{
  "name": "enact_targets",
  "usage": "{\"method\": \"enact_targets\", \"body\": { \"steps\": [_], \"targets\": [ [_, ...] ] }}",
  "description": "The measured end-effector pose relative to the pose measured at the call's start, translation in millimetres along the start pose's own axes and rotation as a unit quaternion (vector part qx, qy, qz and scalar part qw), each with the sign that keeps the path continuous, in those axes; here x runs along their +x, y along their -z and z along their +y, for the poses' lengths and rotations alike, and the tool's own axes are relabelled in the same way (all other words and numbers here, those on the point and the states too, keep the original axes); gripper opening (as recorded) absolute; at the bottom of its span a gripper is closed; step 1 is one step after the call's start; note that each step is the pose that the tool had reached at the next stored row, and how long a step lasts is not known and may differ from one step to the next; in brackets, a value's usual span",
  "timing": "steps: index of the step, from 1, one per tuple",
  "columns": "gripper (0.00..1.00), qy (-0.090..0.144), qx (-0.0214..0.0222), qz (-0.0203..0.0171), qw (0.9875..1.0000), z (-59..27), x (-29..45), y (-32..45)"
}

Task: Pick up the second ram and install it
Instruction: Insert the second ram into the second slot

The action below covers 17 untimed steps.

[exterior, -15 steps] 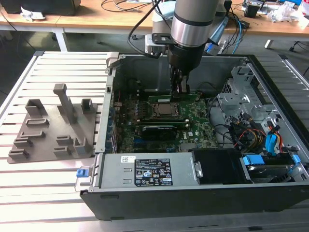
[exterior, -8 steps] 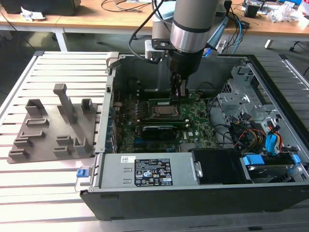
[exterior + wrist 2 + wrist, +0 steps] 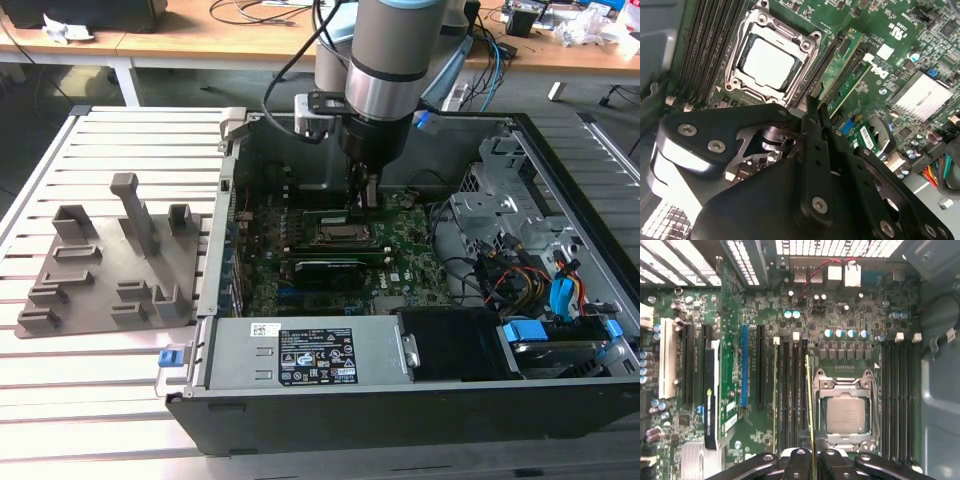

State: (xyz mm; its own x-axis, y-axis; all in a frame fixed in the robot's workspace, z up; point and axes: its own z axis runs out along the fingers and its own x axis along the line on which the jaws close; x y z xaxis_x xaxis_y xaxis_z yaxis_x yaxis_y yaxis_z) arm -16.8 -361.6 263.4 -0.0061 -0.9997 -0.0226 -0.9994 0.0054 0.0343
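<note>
My gripper (image 3: 365, 195) reaches down into the open computer case and is shut on the second ram (image 3: 325, 213), a slim green stick held near one end. In the first wrist view the ram (image 3: 810, 400) shows edge-on between the fingertips of the gripper (image 3: 813, 460), right beside the CPU socket (image 3: 846, 412). In the second wrist view the gripper (image 3: 814, 107) holds the ram (image 3: 840, 65) upright above the slots beside the socket (image 3: 767, 62). It is not yet seated in a slot.
Another green memory stick (image 3: 322, 266) stands in a slot nearby on the motherboard (image 3: 400, 250). A grey fixture tray (image 3: 100, 270) with upright posts lies at the exterior view's left. The power supply (image 3: 300, 355) and bundled cables (image 3: 520, 270) crowd the case.
</note>
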Motion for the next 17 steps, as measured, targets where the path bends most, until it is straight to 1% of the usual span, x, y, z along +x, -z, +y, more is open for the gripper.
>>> {"method": "enact_targets", "body": {
  "steps": [1,2,3,4,5,8,13,17],
  "targets": [
    [0.14,-0.005,0.0001,-0.0002,1.0,0.3,0.1,-3.1],
    [0.14,-0.018,0.0004,-0.0006,0.9998,0.2,0.1,-6.3],
    [0.14,-0.034,0.0008,-0.0011,0.9994,0.2,0.2,-8.0],
    [0.14,-0.042,0.001,-0.0014,0.9991,0.1,0.2,-8.9],
    [0.14,-0.043,0.001,-0.0013,0.9991,0.8,0.9,-9.2],
    [0.14,-0.043,0.001,-0.0015,0.9991,4.7,10.6,-11.4],
    [0.14,-0.035,0.0008,-0.0012,0.9994,9.6,11.6,-21.7],
    [0.14,-0.031,0.0007,-0.0011,0.9995,11.7,14.4,-26.5]
  ]
}}
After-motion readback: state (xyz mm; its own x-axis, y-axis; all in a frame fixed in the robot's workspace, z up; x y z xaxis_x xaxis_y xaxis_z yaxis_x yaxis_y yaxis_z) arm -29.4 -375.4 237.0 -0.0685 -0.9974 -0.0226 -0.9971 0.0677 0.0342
